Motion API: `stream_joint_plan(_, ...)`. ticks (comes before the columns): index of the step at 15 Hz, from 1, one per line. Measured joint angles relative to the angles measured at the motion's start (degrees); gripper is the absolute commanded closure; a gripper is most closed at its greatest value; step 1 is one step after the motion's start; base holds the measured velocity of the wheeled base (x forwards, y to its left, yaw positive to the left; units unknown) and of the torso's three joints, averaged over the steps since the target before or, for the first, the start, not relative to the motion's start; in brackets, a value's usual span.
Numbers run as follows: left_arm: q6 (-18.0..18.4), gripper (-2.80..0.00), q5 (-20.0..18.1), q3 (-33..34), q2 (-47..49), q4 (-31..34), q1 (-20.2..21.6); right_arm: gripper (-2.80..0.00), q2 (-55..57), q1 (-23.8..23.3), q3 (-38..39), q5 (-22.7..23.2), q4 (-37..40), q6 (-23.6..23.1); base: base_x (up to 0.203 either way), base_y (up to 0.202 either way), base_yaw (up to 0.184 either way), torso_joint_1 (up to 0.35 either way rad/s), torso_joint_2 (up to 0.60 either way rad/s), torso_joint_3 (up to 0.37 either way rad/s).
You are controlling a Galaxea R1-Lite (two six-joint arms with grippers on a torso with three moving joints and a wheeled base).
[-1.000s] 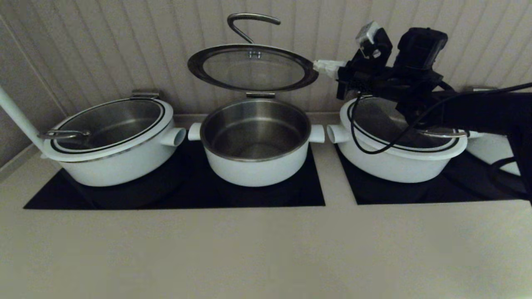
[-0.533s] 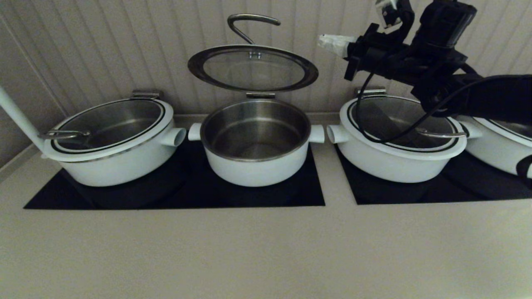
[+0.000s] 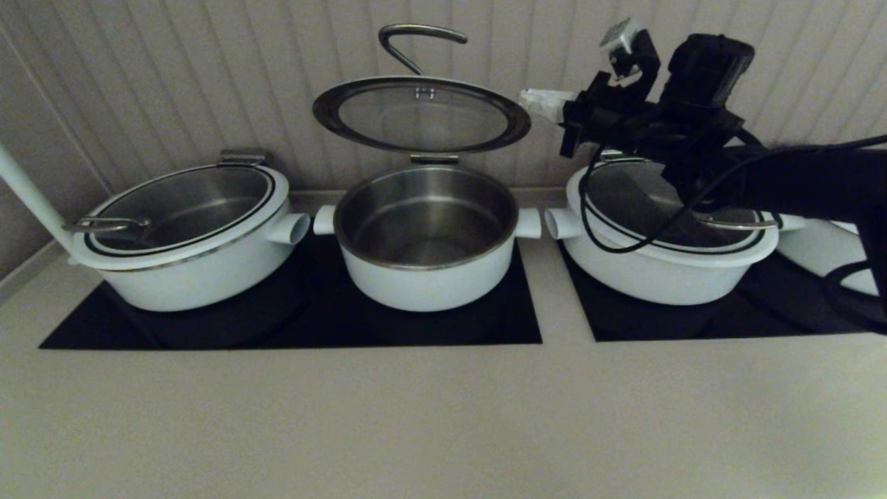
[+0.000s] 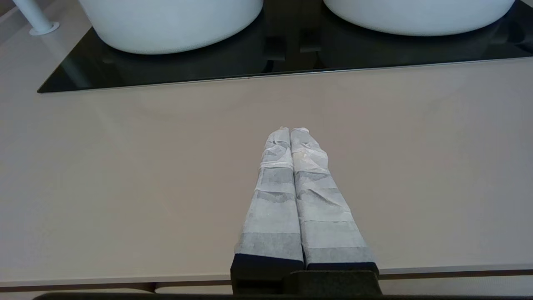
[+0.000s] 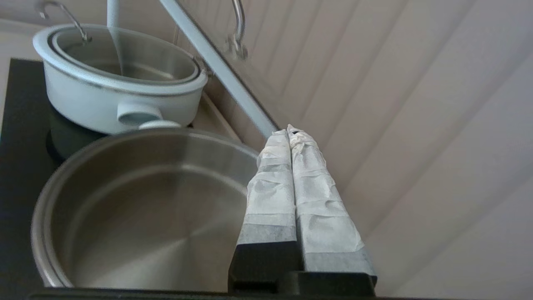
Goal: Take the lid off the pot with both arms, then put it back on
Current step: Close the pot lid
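The pot stands open on the black hob, its steel inside bare. The lid is raised above and behind it, tilted up against the ribbed wall on a steel hinge, with its curved handle on top. My right gripper is shut and empty, just right of the lid's right rim; I cannot tell if it touches. In the right wrist view its fingertips sit by the lid's edge, above the pot. My left gripper is shut and empty over the bare counter, out of the head view.
A wide lidded pot stands left of the pot, another to the right under my right arm, a third at the far right. A white pole rises at the far left. The counter front is bare.
My right gripper rose away from the lid's right rim, then came back down beside it, a little higher than a second ago. The lid and pot have not moved.
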Motion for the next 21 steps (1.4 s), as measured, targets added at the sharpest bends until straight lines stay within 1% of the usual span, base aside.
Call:
stream_joint_plan(3, 0.0, 0.00, 0.0, 0.0, 0.0, 0.0, 0.0, 0.00, 1.8, 0.0, -0.1, -0.2, -1.8, 0.0, 0.000, 0.000, 0.000, 0.000, 0.00, 0.000)
stream_joint_plan(9, 0.0, 0.00, 0.0, 0.0, 0.0, 0.0, 0.0, 0.00, 2.5, 0.0, 0.0, -0.1, -1.8, -0.1, 0.000, 0.000, 0.000, 0.000, 0.00, 0.000)
stream_joint_plan(21, 0.0, 0.00, 0.0, 0.0, 0.0, 0.0, 0.0, 0.00, 2.3, 4.2, 0.1, 0.1, -1.9, -0.3, 0.000, 0.000, 0.000, 0.000, 0.00, 0.000)
